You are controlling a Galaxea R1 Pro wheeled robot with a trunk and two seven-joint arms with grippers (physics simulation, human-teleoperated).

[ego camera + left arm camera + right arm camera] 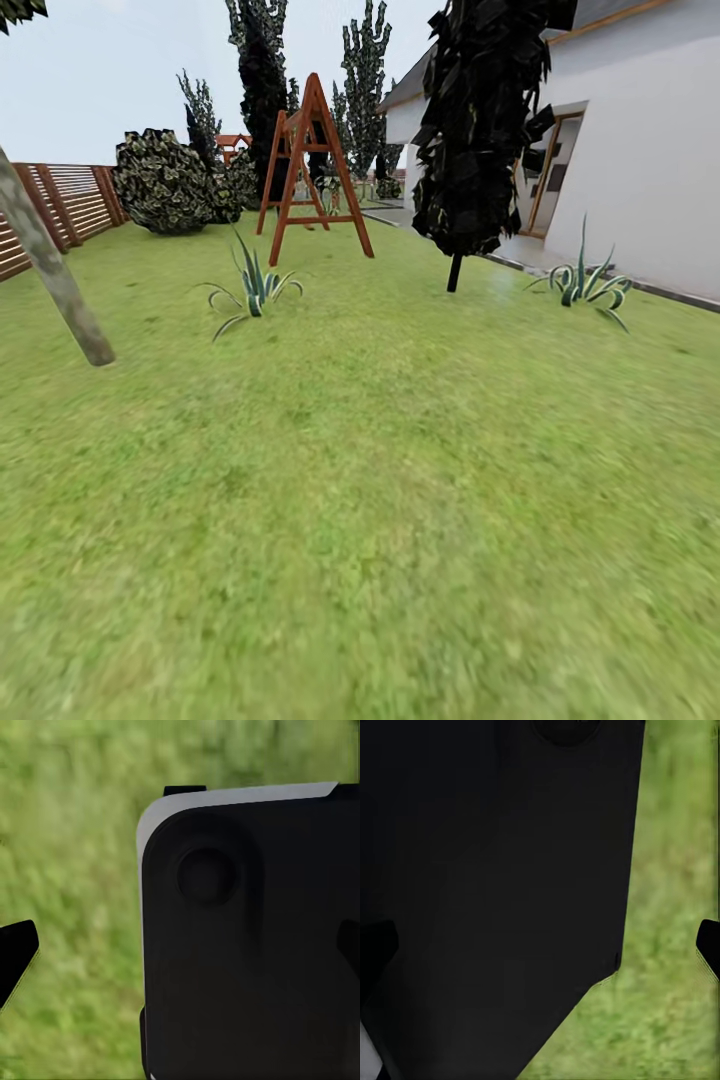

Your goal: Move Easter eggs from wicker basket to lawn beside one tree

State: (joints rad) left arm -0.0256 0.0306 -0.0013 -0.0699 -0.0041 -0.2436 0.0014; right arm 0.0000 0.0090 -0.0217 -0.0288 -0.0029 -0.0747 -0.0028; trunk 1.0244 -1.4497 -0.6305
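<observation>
The Easter eggs and the wicker basket are out of view. The lawn (380,500) spreads wide and green ahead of me in the garden. A tree (55,275) with a bare, mottled grey-brown trunk leans at the left edge of the head view. In the left wrist view my left gripper (180,952) is open, one dark fingertip (16,952) over grass and my own dark body panel (255,945) between the fingers. My right gripper (540,949) is open too, its fingertips (709,949) wide apart over grass with nothing held.
Two spiky agave plants (255,290) (585,283) grow on the grass. A red-brown wooden swing frame (315,165) stands behind, with round bushes (170,185) and a slat fence (60,205) at the left. A dark cone-shaped tree (480,130) and the white house (640,150) are at the right.
</observation>
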